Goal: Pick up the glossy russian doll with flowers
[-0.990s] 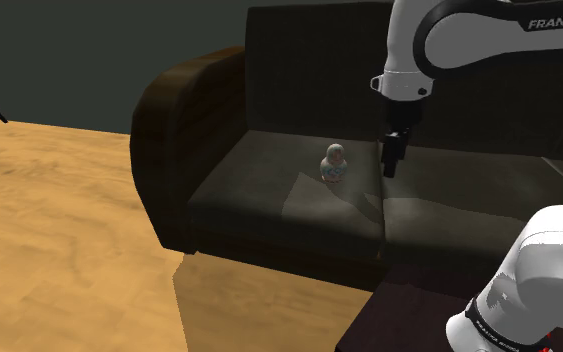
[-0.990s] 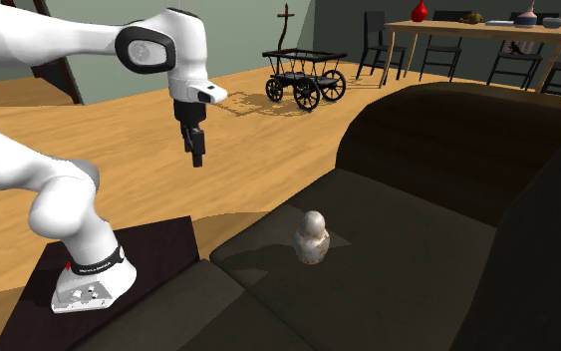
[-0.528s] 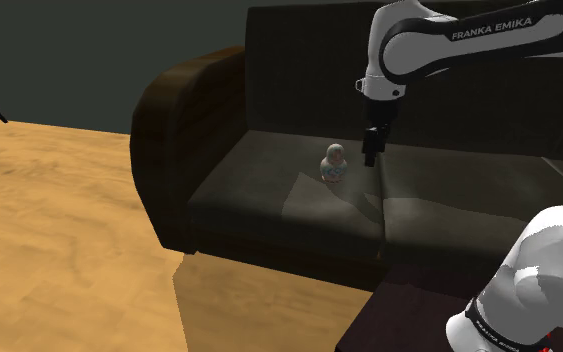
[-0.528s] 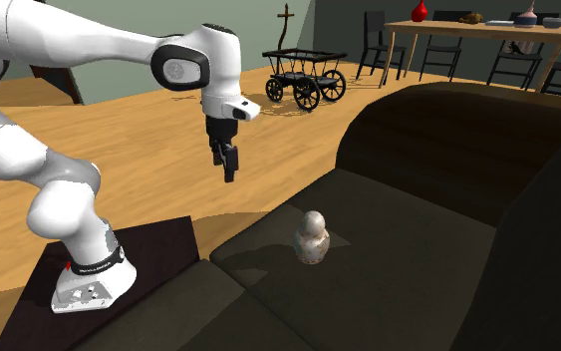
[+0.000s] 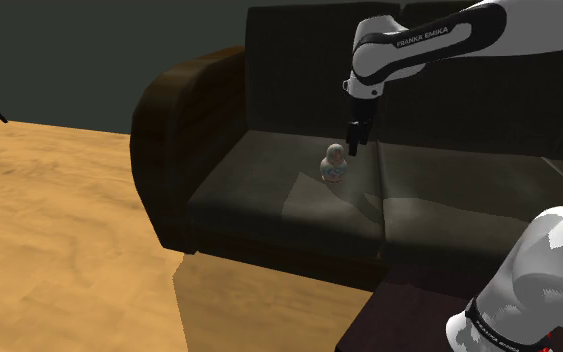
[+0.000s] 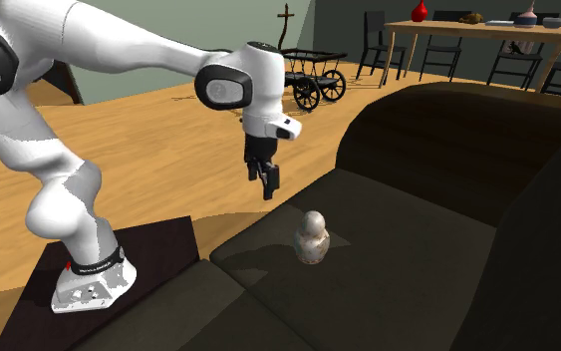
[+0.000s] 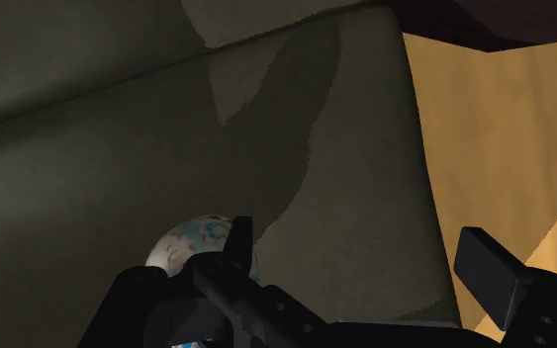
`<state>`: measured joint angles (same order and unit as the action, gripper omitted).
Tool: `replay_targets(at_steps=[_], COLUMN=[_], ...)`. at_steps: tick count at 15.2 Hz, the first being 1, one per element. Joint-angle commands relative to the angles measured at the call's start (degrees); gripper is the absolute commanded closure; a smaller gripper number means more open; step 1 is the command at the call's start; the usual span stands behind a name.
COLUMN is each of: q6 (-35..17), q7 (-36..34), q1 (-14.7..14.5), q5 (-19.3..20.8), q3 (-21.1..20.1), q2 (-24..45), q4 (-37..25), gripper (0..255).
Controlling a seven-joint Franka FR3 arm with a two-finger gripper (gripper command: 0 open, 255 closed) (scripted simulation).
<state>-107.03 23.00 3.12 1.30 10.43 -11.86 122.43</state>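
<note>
The white arm [image 5: 424, 40] rises from the shoulder view's lower right and reaches across the upper right, wrist bent down. Its black gripper [image 5: 353, 140] points downward at upper centre, 2 fingers [image 7: 234, 242] spread apart.

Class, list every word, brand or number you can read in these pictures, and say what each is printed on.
"FRANKA EMIKA": on the white arm, in the shoulder view.
Lettering on the dark base band: too small to read.
On the russian doll: no writing to be seen.
</note>
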Motion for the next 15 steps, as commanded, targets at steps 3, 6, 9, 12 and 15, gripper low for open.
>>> replay_targets(at_steps=[3,6,9,12,15], q6=[-1.53,-2.05,-1.83,-3.1,-5.22], q7=[3.65,6.48,9.14,9.85,10.08], q1=[0.76,1.71,3.04,3.47,3.49], q5=[-2.06,-4.09,-6.38,-7.05,-7.28], q3=[1.89,2.99,3.68,3.68,3.62], q2=[8.52,15.03,21.75,23.71,24.32], q4=[-7.32,-13.4,-20.31,-20.97,-19.44], gripper=[0,0,0,0,0])
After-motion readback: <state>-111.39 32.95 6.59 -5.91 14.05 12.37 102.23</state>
